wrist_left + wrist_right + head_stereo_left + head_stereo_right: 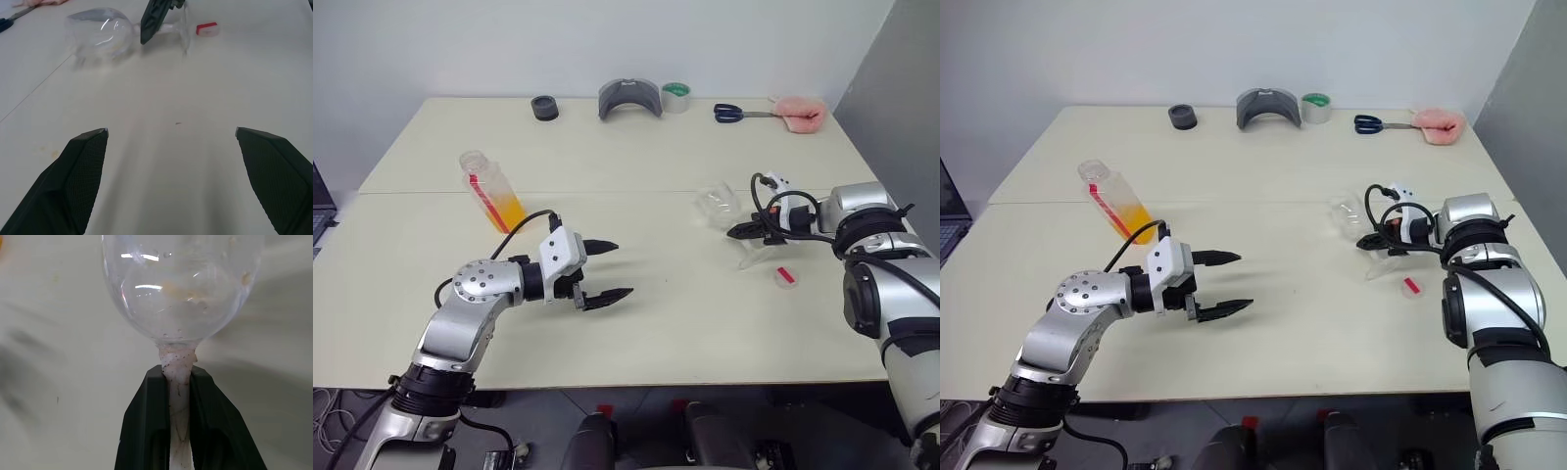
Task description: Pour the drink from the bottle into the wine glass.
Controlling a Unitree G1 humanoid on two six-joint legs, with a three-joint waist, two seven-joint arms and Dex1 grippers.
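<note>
Lying on its side on the cream table (636, 333), the wine glass (720, 208) is pointing its bowl toward the far edge while its stem runs back into the right gripper (740, 232). That gripper's two black fingers (146, 431) are pinching the thin stem just below the bowl, closed tight on it, as the right wrist view is showing plainly; the round foot is sitting behind the fingertips, nearer the wrist. Just beside the foot, the pink-red cap (786, 277) is resting loose on the table.

Well apart, on the robot's left, the bottle (491, 193) is standing uncapped and leaning slightly, the orange-yellow drink (509, 211) filling only its lower part. The left gripper (603, 270) is hovering in front of the bottle, near but not touching it, with its fingers spread wide and holding nothing, and it is pointing across the bare tabletop toward the glass.
</note>
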